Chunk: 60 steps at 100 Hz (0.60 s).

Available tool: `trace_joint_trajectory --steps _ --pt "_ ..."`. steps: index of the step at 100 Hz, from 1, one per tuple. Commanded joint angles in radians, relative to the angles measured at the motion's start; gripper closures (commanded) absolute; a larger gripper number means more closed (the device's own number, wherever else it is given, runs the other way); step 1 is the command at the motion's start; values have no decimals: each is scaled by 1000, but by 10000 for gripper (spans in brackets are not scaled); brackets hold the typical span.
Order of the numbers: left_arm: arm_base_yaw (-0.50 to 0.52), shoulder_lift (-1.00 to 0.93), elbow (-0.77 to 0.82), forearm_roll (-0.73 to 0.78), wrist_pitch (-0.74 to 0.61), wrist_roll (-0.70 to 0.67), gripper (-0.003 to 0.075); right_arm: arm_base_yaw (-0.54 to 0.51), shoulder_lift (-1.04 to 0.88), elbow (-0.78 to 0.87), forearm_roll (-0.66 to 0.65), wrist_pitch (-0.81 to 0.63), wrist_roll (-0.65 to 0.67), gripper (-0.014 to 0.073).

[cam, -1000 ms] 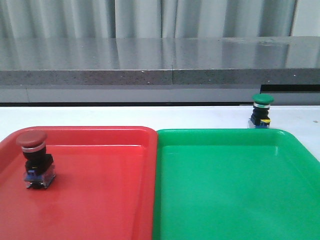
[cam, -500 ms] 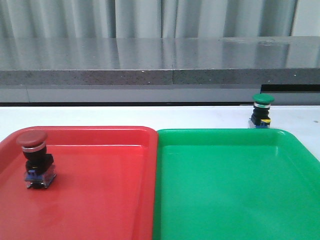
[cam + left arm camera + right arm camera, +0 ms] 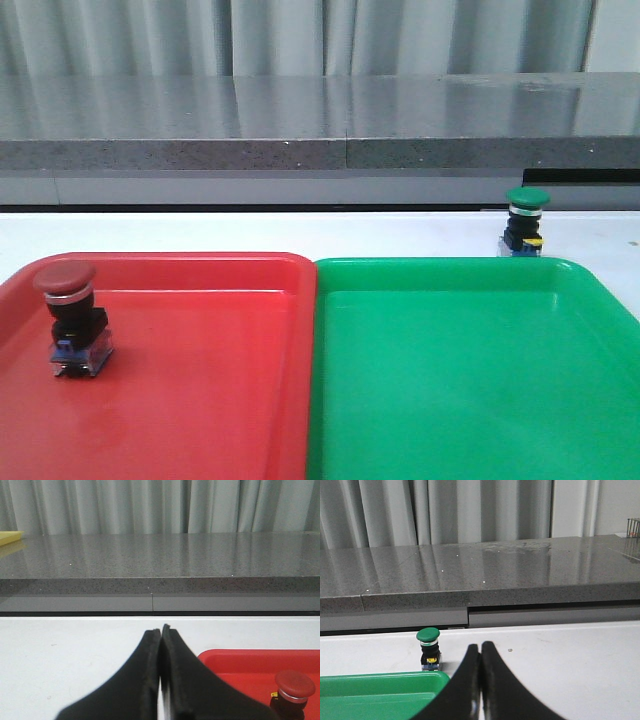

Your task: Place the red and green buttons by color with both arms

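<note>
Red button sits in red tray at 9 o'clock, sorted. Green button stands on bench just past green tray, unsorted. Left pincer and right pincer both pressed together, empty.

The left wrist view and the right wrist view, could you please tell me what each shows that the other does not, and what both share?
Only the left wrist view shows the dark red mushroom-head push button standing in the red plastic tray, plus the shut left gripper. Only the right wrist view shows the green mushroom-head push button on the white table, just beyond the rim of the green plastic tray, plus the shut right gripper. Both share the grey speckled counter and pale curtains behind.
</note>
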Motion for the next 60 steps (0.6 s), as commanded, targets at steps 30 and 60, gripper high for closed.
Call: trace_joint_trajectory --steps 30,60 --pt "1 -33 13 -11 -84 1 741 -8 202 -280 -10 303 -6 657" --pt "1 -33 13 -11 -84 1 741 -8 440 -483 -17 365 -6 657"
